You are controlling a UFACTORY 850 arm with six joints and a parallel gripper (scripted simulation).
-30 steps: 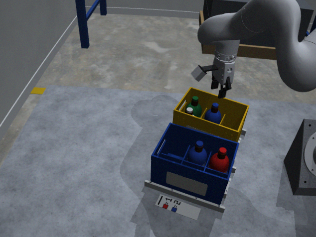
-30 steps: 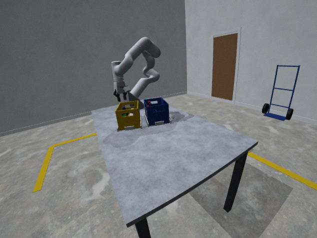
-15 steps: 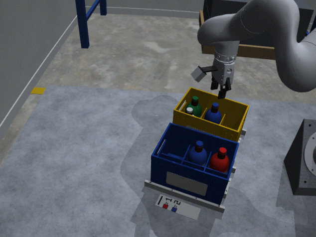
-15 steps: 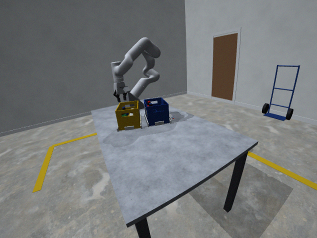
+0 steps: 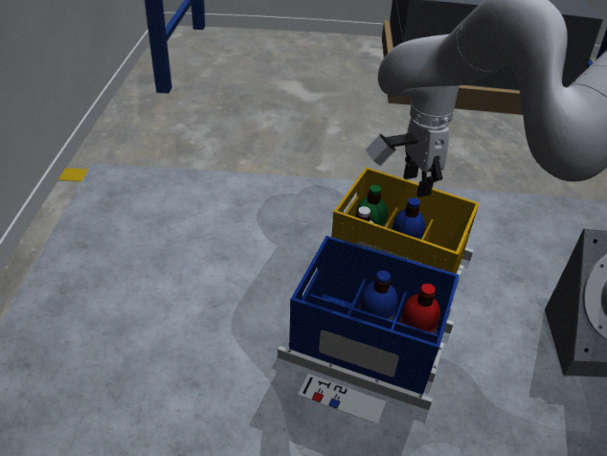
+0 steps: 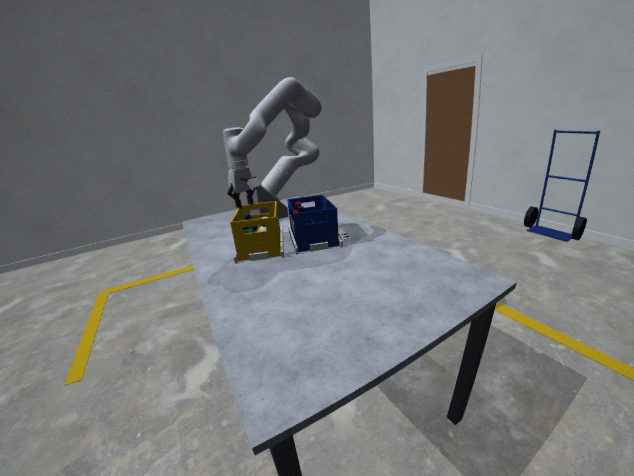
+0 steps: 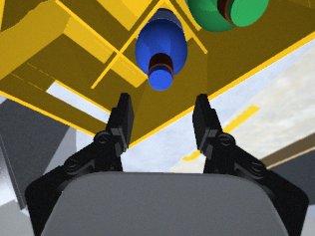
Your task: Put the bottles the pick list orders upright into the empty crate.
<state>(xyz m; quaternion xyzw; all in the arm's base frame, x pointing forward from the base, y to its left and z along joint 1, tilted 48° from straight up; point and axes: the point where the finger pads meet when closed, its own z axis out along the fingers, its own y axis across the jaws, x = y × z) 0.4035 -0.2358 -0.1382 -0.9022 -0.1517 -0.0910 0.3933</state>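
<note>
Wrist view: hovering with gripper (image 5: pixel 417 180) (image 6: pixel 244 204) (image 7: pixel 162 105) over yellow crate (image 5: pixel 392 239) (image 6: pixel 266 247) (image 7: pixel 249 54), near its upright blue bottle (image 5: pixel 409 224) (image 6: pixel 247 216) (image 7: pixel 160 46), both fingers standing well apart from each other.

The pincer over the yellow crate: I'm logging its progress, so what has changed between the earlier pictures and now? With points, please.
The pincer (image 5: pixel 417 181) (image 6: pixel 244 204) (image 7: pixel 162 105) has moved slightly down, toward the yellow crate (image 5: pixel 392 234) (image 6: pixel 257 245) (image 7: pixel 269 56). Nothing was taken hold of or let go. Both the yellow crate and the blue crate (image 5: pixel 303 329) (image 6: pixel 322 235), their visible bottles (image 5: pixel 409 224) (image 7: pixel 161 44) and the pick list (image 5: pixel 362 404) stayed put.
</note>
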